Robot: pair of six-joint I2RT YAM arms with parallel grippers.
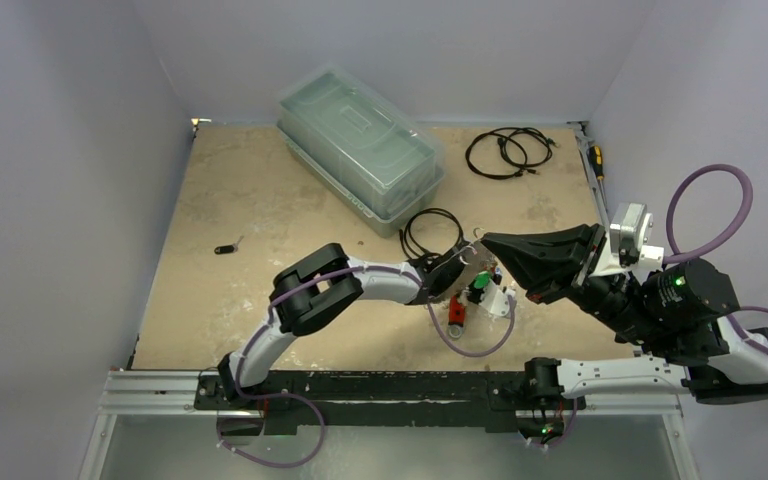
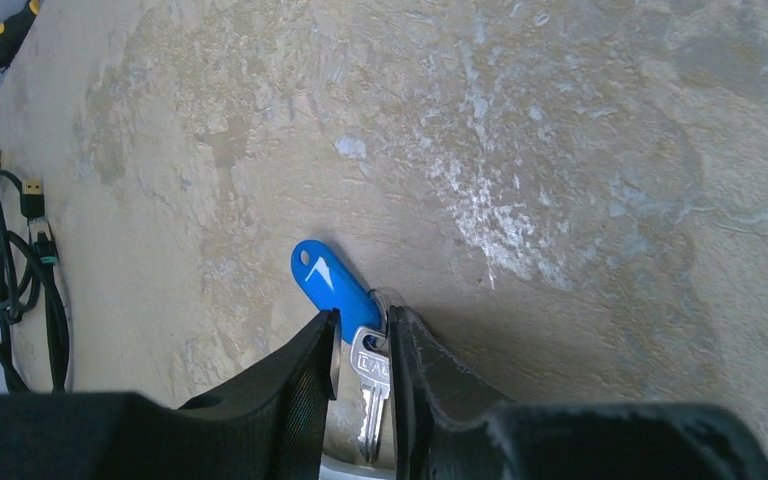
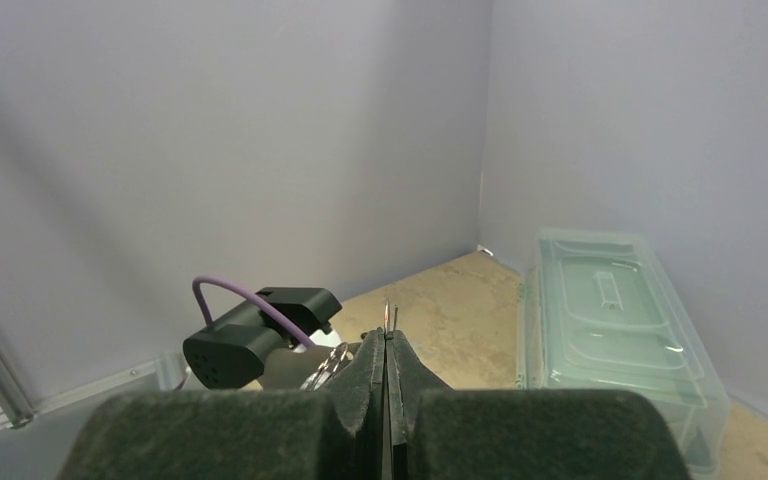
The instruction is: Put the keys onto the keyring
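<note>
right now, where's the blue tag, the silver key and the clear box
blue tag (image 2: 330, 280), left wrist view, middle of the tag
silver key (image 2: 370, 368), left wrist view, its stamped head
clear box (image 1: 360, 142), top external view, lid centre

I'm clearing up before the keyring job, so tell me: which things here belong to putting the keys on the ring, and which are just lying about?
For the job:
blue-tagged silver key
green-tagged key
red-tagged key
thin silvery metal keyring

Lying about:
clear plastic lidded box
black coiled cables
yellow-and-black screwdriver
</note>
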